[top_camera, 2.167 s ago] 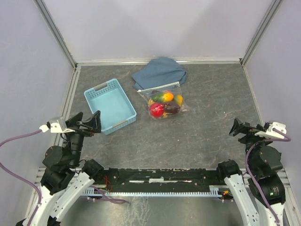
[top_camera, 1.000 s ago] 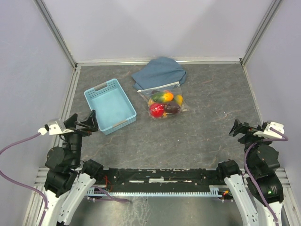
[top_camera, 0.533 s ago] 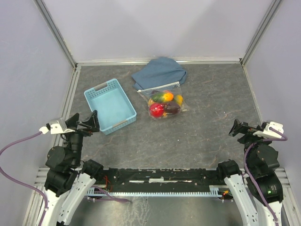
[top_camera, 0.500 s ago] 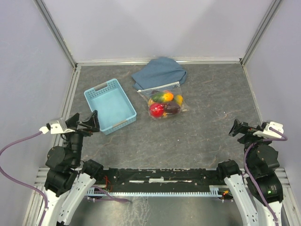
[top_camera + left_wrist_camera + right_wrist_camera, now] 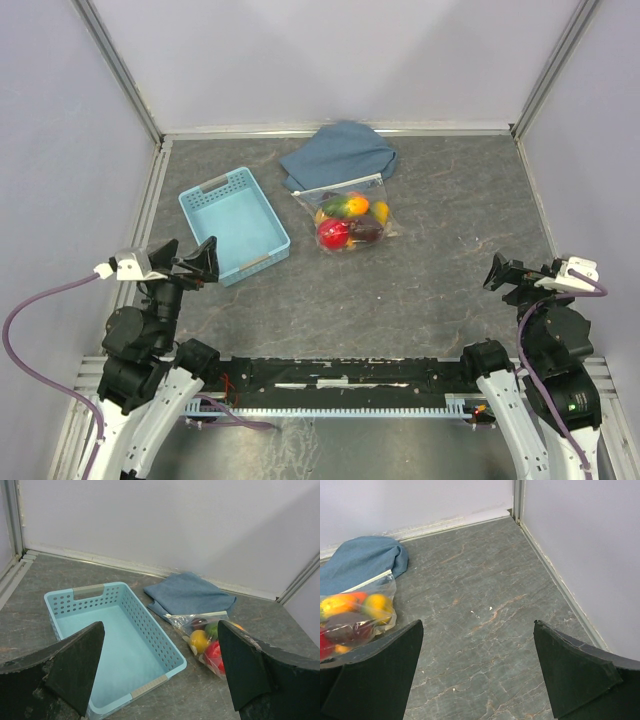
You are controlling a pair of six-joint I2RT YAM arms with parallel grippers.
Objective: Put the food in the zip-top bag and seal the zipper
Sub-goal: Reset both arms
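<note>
The zip-top bag (image 5: 350,212) lies on the table's far middle, holding the food (image 5: 342,222): red, orange, yellow, green and dark purple toy fruits. Its zipper (image 5: 342,183) runs along the far edge, against a blue cloth. The bag also shows in the left wrist view (image 5: 210,635) and at the left edge of the right wrist view (image 5: 355,615). My left gripper (image 5: 195,262) is open and empty, raised near the basket's near corner. My right gripper (image 5: 505,272) is open and empty at the near right, far from the bag.
A light-blue plastic basket (image 5: 233,224) stands empty left of the bag, also in the left wrist view (image 5: 112,640). A folded blue cloth (image 5: 338,153) lies behind the bag. Walls with metal rails enclose the table on three sides.
My left gripper has shifted slightly right and toward the basket's near corner. The right arm has barely moved. The bag and fruits have not moved.
</note>
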